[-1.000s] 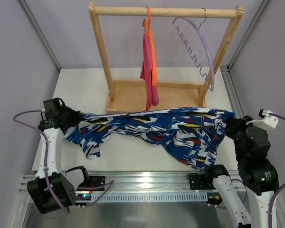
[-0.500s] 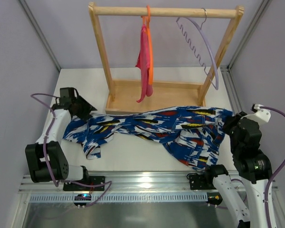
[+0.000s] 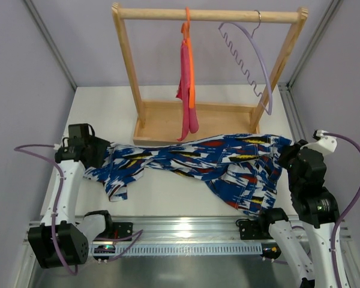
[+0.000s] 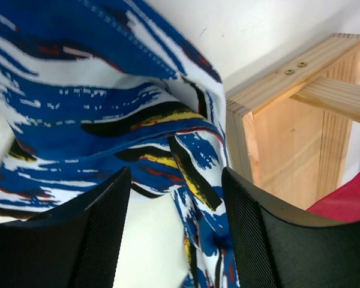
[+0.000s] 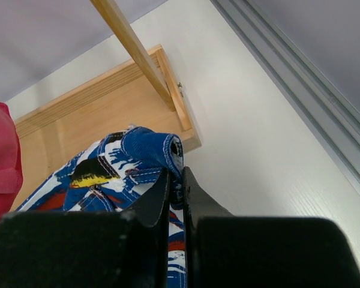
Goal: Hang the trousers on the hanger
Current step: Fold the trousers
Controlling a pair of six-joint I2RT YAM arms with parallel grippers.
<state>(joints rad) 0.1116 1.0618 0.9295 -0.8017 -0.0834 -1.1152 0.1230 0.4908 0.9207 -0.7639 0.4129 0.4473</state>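
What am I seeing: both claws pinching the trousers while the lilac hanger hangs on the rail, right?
Not quite. Only the right gripper pinches the trousers; the left gripper stands open, its jaws apart, as the left wrist view shows. The lilac hanger does hang on the rail.

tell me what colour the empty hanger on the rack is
The hanger is pale lilac, clearest in the top external view.
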